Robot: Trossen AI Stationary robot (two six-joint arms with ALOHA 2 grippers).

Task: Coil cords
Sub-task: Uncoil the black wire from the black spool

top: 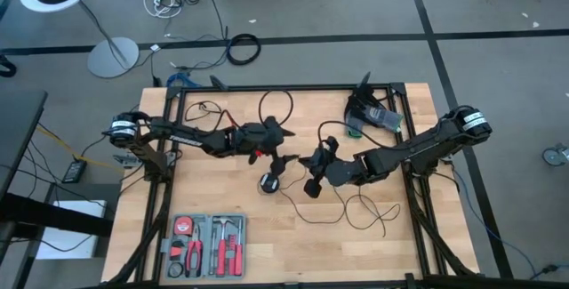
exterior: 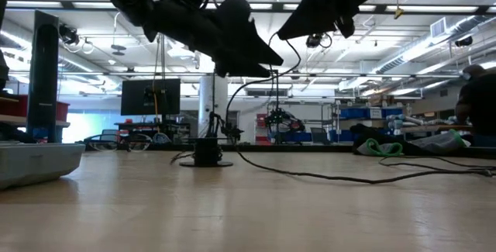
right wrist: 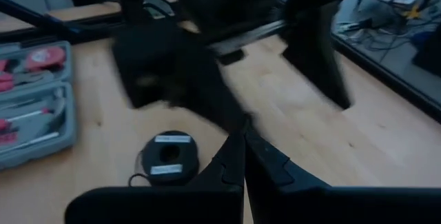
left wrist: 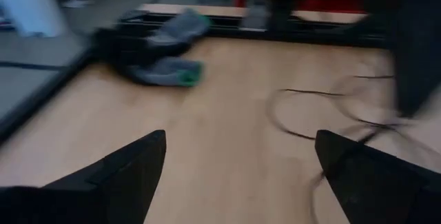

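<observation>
The thin black cord (top: 359, 211) lies in loose loops across the wooden table, with another loop (top: 276, 105) toward the far edge. Its round black puck (top: 269, 182) rests flat near the middle and also shows in the right wrist view (right wrist: 167, 156). My right gripper (top: 309, 166) hangs just right of the puck, shut (right wrist: 244, 141). One stretch of cord (exterior: 263, 89) rises from the table up to it. My left gripper (top: 286, 147) hovers above and beyond the puck, wide open (left wrist: 241, 176), with nothing between its fingers. My right gripper is shut on the cord. In the low view a stretch of cord (exterior: 297, 54) curves up from the table beside the puck to the fingers. They slant down from the table's right. The dark fingers hide the pinch itself. The puck end stays on the table.
A grey tool case (top: 209, 244) with red-handled tools lies at the near left. A pair of grey and black gloves with green trim lies at the far right corner. Black frame rails (top: 293, 88) border the table. Bare wood lies along the near edge.
</observation>
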